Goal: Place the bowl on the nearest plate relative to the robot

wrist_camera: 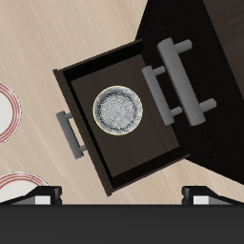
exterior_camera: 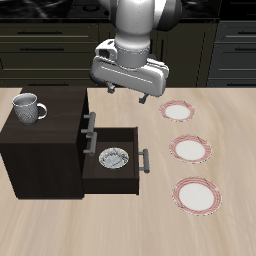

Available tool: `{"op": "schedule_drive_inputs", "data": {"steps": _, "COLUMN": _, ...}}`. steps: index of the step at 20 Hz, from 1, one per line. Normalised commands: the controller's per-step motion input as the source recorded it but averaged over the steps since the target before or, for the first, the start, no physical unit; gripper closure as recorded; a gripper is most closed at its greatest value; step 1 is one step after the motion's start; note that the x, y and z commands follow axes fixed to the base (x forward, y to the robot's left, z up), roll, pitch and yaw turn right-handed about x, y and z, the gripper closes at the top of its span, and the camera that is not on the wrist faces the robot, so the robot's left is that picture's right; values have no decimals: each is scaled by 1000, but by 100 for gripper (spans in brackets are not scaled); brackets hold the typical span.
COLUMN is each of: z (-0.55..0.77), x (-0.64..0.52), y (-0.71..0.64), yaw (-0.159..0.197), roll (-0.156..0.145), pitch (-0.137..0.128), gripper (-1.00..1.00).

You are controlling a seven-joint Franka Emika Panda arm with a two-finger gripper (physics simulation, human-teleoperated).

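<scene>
Bowl point(wrist_camera: 119, 109) sat in the open drawer point(wrist_camera: 143, 162) at lower centre (untouched), so the spread, empty gripper point(exterior_camera: 127, 92) needed a straight, centred descent.

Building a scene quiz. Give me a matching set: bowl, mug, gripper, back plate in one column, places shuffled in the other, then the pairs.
Things:
1. bowl
2. mug
3. gripper
4. plate farthest back in the row of three

Places:
A. on top of the dark cabinet
B. on the table, nearest the robot's base
C. inside the open drawer
D. in the air to the right of the cabinet

Pairs: 1-C, 2-A, 3-D, 4-B
</scene>
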Motion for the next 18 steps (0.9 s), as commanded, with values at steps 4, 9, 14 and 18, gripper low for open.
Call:
{"op": "schedule_drive_inputs", "data": {"steps": 4, "z": -32, "x": 99, "y": -114, "yaw": -87, "roll": -11, "pitch": -10, "gripper": -100}}
{"op": "schedule_drive_inputs", "data": {"steps": 9, "z": -156, "x": 117, "y": -51, "yaw": -108, "roll": -16, "pitch": -19, "gripper": -100}}
{"op": "schedule_drive_inputs", "data": {"steps": 14, "z": -163, "x": 89, "y": 59, "yaw": -150, "roll": 40, "pitch": -4, "gripper": -100}}
{"op": "schedule_drive_inputs", "data": {"steps": 18, "z": -179, "x": 119, "y": -88, "yaw": -177, "roll": 27, "pitch": -1, "gripper": -100}}
